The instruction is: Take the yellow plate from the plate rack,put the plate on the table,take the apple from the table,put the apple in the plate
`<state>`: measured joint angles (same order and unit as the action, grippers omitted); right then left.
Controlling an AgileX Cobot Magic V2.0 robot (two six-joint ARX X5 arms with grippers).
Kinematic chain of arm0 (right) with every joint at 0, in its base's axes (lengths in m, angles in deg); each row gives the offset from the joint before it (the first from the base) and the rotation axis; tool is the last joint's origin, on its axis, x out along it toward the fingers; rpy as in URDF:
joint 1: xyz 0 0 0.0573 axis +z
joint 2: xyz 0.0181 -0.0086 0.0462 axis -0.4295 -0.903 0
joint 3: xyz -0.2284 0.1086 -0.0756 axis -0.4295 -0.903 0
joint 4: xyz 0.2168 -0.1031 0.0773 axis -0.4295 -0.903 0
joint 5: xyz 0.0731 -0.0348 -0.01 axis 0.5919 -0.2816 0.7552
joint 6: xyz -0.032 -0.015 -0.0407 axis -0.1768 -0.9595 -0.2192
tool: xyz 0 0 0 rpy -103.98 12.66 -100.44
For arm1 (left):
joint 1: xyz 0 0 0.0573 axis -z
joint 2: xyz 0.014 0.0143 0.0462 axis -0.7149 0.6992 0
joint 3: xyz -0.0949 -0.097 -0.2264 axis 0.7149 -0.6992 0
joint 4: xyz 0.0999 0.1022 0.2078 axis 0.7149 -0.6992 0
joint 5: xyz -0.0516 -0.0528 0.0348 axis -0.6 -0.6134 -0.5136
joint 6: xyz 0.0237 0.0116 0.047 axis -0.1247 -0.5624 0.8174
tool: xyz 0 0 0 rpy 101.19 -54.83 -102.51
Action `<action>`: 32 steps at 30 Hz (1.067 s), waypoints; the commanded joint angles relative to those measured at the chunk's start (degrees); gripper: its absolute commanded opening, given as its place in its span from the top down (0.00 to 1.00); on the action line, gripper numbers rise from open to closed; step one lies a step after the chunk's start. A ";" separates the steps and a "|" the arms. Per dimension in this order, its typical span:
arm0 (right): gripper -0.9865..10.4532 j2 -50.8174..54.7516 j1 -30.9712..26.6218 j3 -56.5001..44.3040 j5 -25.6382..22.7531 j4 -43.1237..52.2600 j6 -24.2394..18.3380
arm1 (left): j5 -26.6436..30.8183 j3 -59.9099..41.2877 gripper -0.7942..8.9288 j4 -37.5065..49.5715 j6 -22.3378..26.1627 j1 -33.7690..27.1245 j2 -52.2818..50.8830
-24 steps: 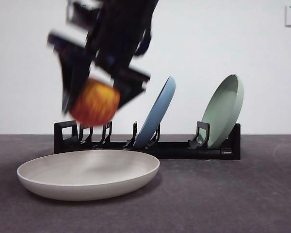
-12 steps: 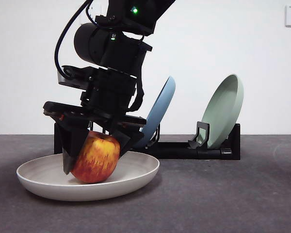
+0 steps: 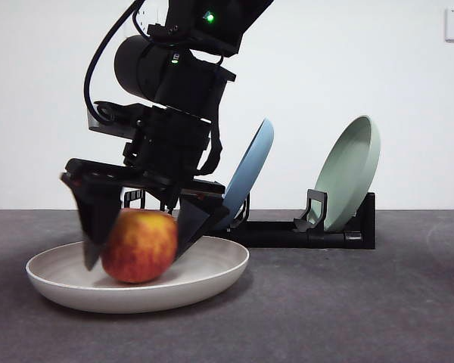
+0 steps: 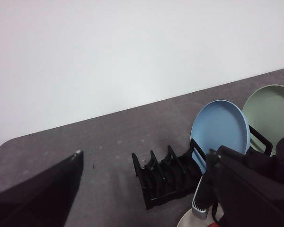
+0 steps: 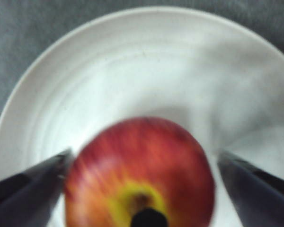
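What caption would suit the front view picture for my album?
Right gripper, jaws open, straddles the apple resting in the yellow plate, with the plate rack behind.

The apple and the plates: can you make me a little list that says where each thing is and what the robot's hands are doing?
apple: sitting in the yellow plate, between the jaws
yellow plate: flat on the table, in front of the plate rack
plate rack: holds the blue plate and the green plate, both leaning
right end effector: open, jaws apart on either side of the apple
left end effector: open, away from the apple, holding nothing
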<state>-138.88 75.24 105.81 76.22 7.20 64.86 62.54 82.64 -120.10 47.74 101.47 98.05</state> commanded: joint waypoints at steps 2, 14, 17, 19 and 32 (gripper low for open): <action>0.31 1.01 0.07 0.79 -0.17 -0.11 -0.26 | 0.09 -0.22 0.47 -0.28 -0.15 -0.07 -0.13; 0.54 21.90 -2.47 0.79 -0.20 -3.54 -3.30 | -0.24 -0.22 0.54 2.80 5.95 -0.07 3.02; 0.71 27.96 -4.22 0.79 -0.20 -4.79 -3.28 | -1.07 -0.22 0.73 4.83 9.25 -0.07 4.98; 0.83 31.41 -5.53 0.79 -0.20 -5.73 -3.32 | -2.21 -0.22 0.88 6.16 11.04 -0.07 6.36; 0.93 55.25 -23.96 -6.45 -0.39 -10.01 -5.14 | -33.66 -0.46 0.93 5.64 14.64 -25.83 11.23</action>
<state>-83.45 51.37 100.52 75.87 -2.79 59.38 29.49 82.61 -114.70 62.19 76.62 109.57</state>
